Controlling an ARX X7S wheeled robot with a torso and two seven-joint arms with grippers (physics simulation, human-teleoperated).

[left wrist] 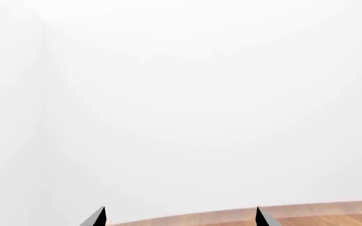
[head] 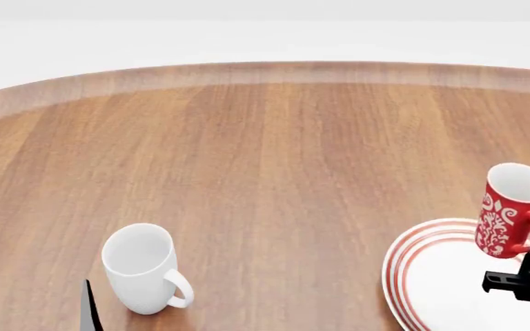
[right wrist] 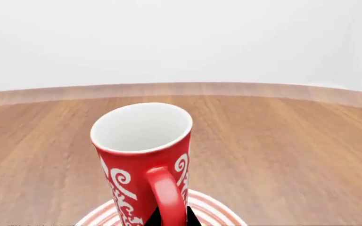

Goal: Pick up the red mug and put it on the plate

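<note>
The left wrist view shows only white wall and a strip of the brown wooden desk [left wrist: 319,214]; the left end effector [left wrist: 179,217] has its two dark fingertips spread wide, holding nothing. The head view adds a plain white ceramic mug [head: 141,268] at near left. At right, the tall red ceramic mug with white swirls [head: 509,210] hangs tilted over the round white red-ringed plate [head: 421,276]. The right end effector [right wrist: 168,217] is closed on its handle.
</note>
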